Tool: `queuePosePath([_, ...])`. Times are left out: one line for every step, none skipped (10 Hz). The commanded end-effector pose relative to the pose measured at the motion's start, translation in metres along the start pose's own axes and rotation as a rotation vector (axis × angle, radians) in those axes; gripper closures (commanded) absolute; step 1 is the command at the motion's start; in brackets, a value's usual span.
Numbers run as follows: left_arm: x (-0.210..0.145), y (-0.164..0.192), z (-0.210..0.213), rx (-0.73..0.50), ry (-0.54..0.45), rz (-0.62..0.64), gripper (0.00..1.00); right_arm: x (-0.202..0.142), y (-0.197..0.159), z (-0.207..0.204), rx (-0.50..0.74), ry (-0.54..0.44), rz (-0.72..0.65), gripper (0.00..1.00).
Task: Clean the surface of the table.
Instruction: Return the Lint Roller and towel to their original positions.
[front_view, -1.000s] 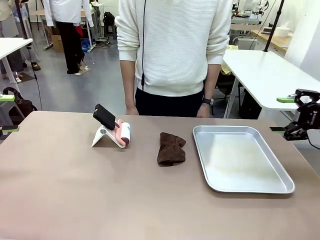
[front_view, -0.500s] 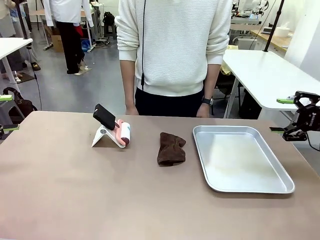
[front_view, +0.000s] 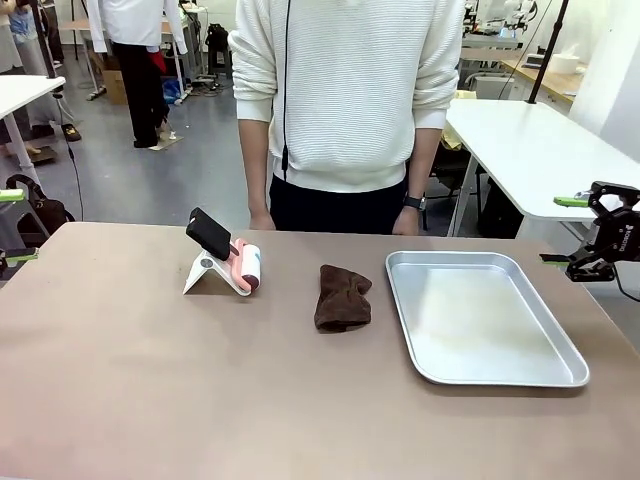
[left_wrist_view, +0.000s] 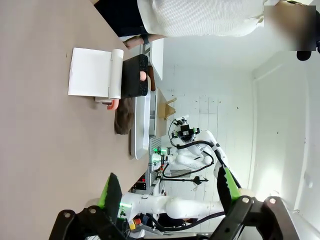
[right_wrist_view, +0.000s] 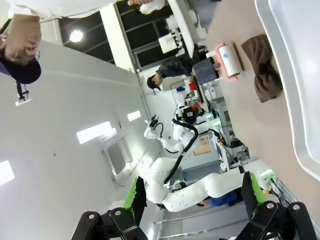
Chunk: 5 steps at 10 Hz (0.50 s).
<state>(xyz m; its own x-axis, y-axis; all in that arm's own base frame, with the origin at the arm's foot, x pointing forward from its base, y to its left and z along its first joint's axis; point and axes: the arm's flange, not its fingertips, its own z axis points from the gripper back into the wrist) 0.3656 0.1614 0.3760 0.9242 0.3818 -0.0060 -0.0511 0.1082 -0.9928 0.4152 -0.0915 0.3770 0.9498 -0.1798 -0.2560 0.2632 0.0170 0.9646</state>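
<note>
The brownish-taupe table (front_view: 150, 390) carries a crumpled brown cloth (front_view: 342, 297) near its middle, with a lint roller (front_view: 245, 268) on a white stand to its left. My left gripper (front_view: 12, 227) hangs open off the table's left edge, its green pads apart. At the right edge my right gripper (front_view: 565, 231) is open too, holding nothing. In the left wrist view the open gripper (left_wrist_view: 167, 190) looks along the table (left_wrist_view: 40, 140) toward the roller (left_wrist_view: 116, 74) and cloth (left_wrist_view: 123, 116). The right wrist view has its open gripper (right_wrist_view: 194, 194) with the cloth (right_wrist_view: 264, 67) farther off.
An empty metal tray (front_view: 500, 375) lies on the table's right half, right of the cloth. A person in a white sweater (front_view: 345, 90) stands at the far edge, hands down by the tabletop. A white-topped table (front_view: 530, 140) stands behind on the right.
The right gripper has shifted very slightly at the table's right edge. Nothing on the table has moved.
</note>
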Motion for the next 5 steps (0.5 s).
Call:
queuePosePath([-0.0066, -0.0008, -0.0005, 0.012, -0.002, -0.005, 0.00, -0.0035, 0.0033, 0.0003, -0.005, 0.012, 0.008, 0.00])
queuePosePath([-0.0066, -0.0008, -0.0005, 0.012, -0.002, -0.005, 0.00, -0.0035, 0.0033, 0.0003, -0.005, 0.012, 0.008, 0.00])
queuePosePath([-0.0066, -0.0008, -0.0005, 0.012, -0.002, -0.005, 0.00, -0.0035, 0.0033, 0.0003, -0.005, 0.012, 0.008, 0.00])
queuePosePath([-0.0066, -0.0008, -0.0005, 0.012, -0.002, -0.005, 0.00, -0.0035, 0.0033, 0.0003, -0.005, 0.012, 0.008, 0.00])
queuePosePath([-0.0066, -0.0008, -0.0005, 0.012, -0.002, -0.005, 0.00, -0.0035, 0.0033, 0.0003, -0.005, 0.012, 0.008, 0.00])
